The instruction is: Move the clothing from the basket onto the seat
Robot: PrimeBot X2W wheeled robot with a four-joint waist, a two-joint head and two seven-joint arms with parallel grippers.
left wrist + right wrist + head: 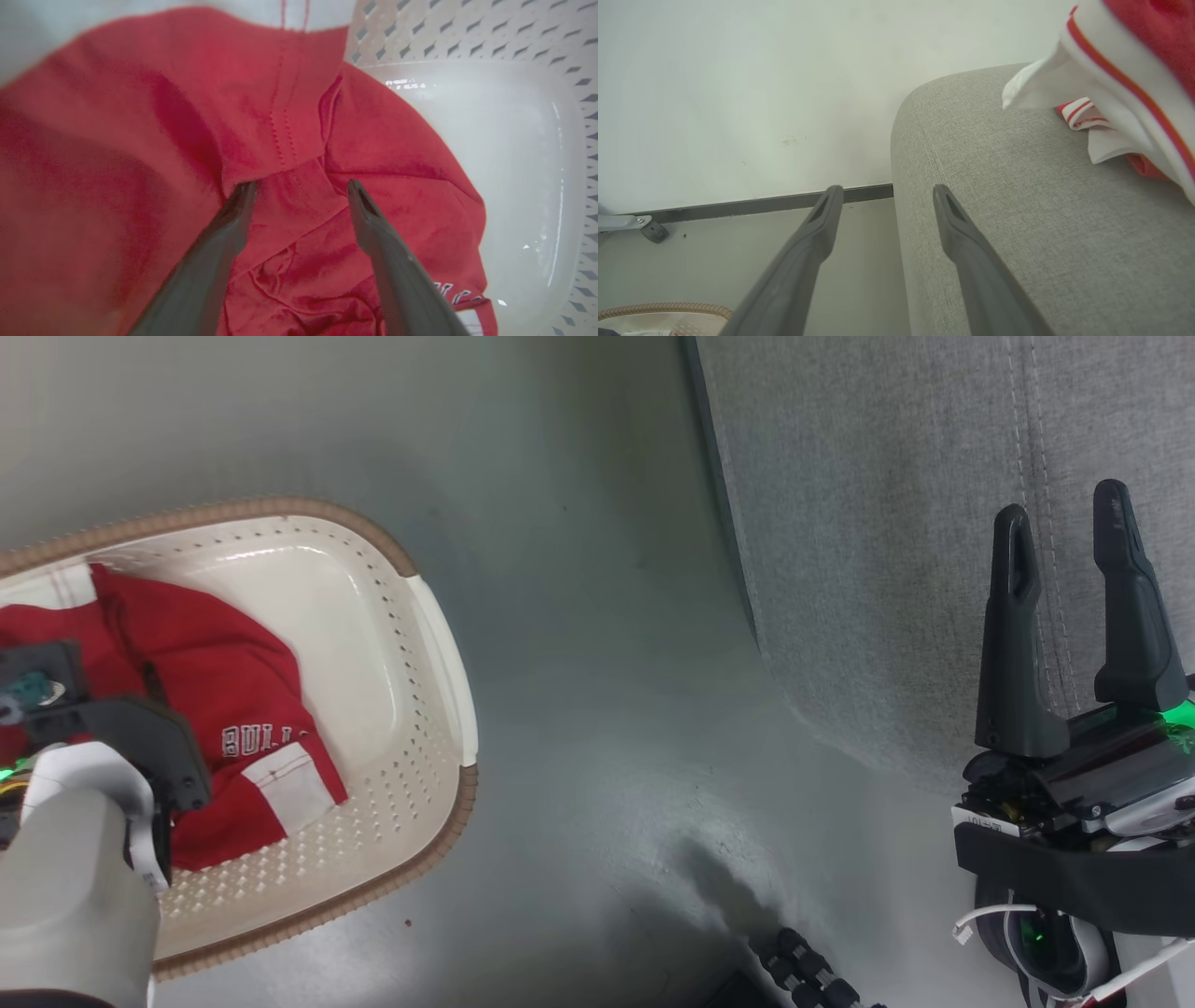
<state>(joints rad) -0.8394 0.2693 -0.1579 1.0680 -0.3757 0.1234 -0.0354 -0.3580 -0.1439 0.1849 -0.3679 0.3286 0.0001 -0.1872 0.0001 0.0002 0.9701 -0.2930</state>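
Note:
A red garment with white lettering and a white panel lies in the cream basket at the left of the head view. My left gripper is down over that red garment, open, both fingertips just above the cloth with nothing between them yet. The grey seat fills the upper right of the head view. My right gripper hovers over it, open and holding nothing. In the right wrist view my right gripper points at the seat's corner, and more red and white clothing lies on the seat.
Grey floor separates basket and seat. A dark ribbed cable part lies on the floor near the bottom. In the right wrist view a pale wall with a dark baseboard, a caster and the basket rim show.

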